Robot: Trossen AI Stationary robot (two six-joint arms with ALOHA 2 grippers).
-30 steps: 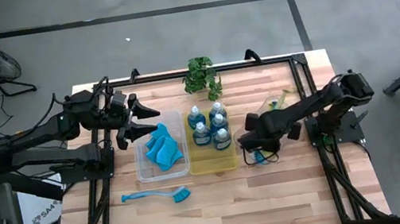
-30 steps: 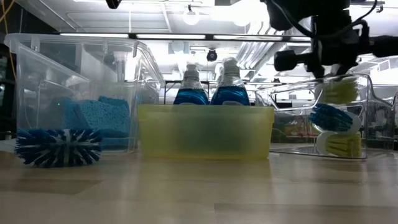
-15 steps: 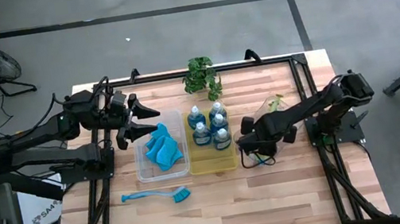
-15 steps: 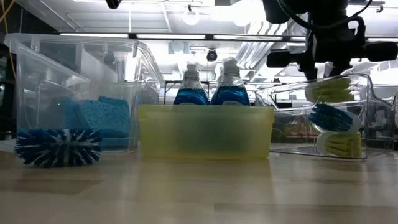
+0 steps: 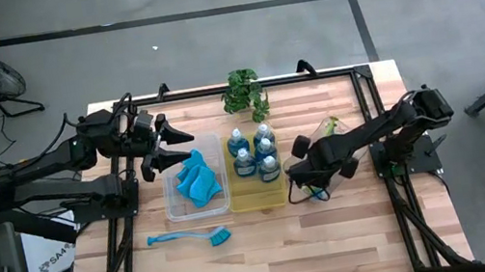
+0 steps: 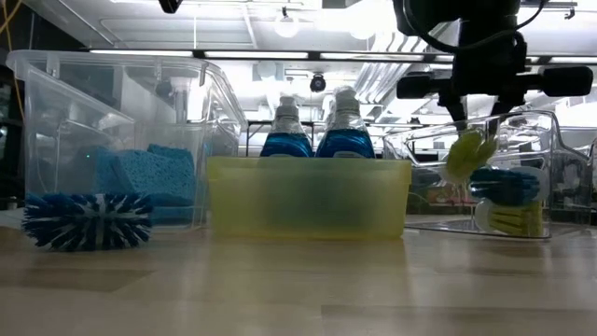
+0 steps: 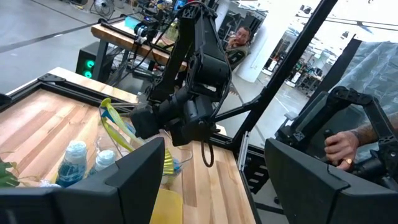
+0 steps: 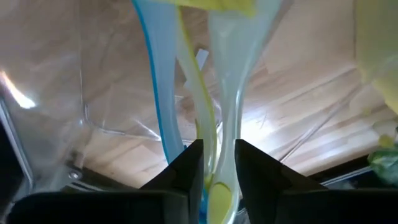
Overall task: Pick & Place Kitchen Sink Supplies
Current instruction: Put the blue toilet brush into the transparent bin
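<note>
I have the right gripper [image 5: 308, 172] down over the clear tray [image 6: 550, 224] that sits just right of the yellow tray [image 5: 260, 197], and I judge I am at the release of a yellow-green dish brush [image 6: 464, 154] into it. In the right wrist view the brush's pale handle [image 8: 219, 155] runs between my two fingers [image 8: 186, 168], which stand only a narrow gap apart; whether they are gripping it or have just let go, I cannot tell. From table height the brush head hangs tilted inside the clear tray, above a blue brush [image 6: 508, 182] already lying there. The soap bottles [image 5: 253, 151] stand in the yellow tray, the blue sponges [image 5: 196, 182] lie in the clear bin on the left, and one blue brush [image 5: 190, 236] rests on the bare table, in front of that bin. The left gripper [image 5: 173, 150] waits wide open and empty beside the sponge bin. Next I need to part the right fingers fully, lift clear of the tray wall without snagging the handle, then go for the table brush.
</note>
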